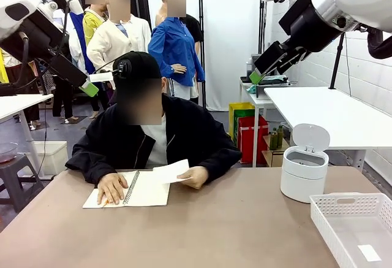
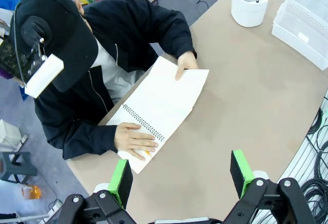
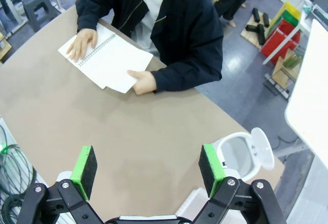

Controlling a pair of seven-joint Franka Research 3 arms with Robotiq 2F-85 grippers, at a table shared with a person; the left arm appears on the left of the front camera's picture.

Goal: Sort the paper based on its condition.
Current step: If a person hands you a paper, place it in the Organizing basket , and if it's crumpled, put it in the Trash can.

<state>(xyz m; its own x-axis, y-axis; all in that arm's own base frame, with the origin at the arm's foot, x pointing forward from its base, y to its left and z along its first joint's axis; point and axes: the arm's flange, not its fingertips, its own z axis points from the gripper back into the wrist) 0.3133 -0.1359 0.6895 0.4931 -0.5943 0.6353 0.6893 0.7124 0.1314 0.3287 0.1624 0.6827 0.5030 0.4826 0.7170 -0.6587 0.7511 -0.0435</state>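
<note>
The paper is in view. A person sits at the far side of the table with a white spiral-bound notebook (image 1: pixel 144 191) (image 2: pixel 159 106) (image 3: pixel 115 60) open flat. One hand (image 1: pixel 112 188) presses its left page and the other hand (image 1: pixel 195 176) holds up a loose sheet of paper by its edge. My left gripper (image 1: pixel 96 82) (image 2: pixel 180 175) hangs open high above the table's left side, with nothing between its green pads. High on the right, my right gripper (image 1: pixel 262 79) (image 3: pixel 148 165) is open too and holds nothing.
A round white bin (image 1: pixel 303 173) (image 2: pixel 249 6) (image 3: pixel 238 155) stands at the table's right with its lid flipped up. Beside it, at the near right corner, a white perforated tray (image 1: pixel 343 202) (image 2: pixel 302 26) holds a small white slip (image 1: pixel 369 252). Bare tan tabletop (image 1: pixel 214 231) lies between.
</note>
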